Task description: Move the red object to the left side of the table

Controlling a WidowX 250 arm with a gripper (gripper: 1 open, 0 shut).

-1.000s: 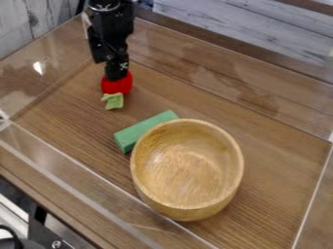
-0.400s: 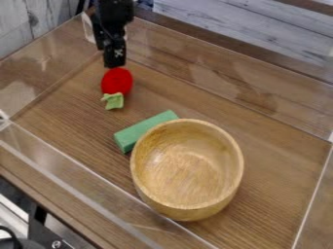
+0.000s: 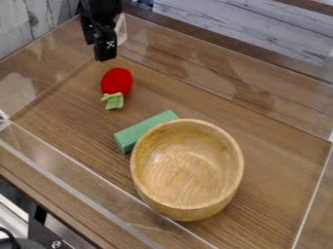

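Pincer Hovers Beyond Red Fruit

The pincer (image 3: 100,51), spread and holding nothing, hangs just past the red fruit (image 3: 117,81) on the table (image 3: 247,73), between it and the far wall. A sound grasp calls for centering over the round body, descending straight, then closing gently, clear of the leafy end (image 3: 113,100).

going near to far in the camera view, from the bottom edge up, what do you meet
wooden bowl, green block, red toy fruit, gripper
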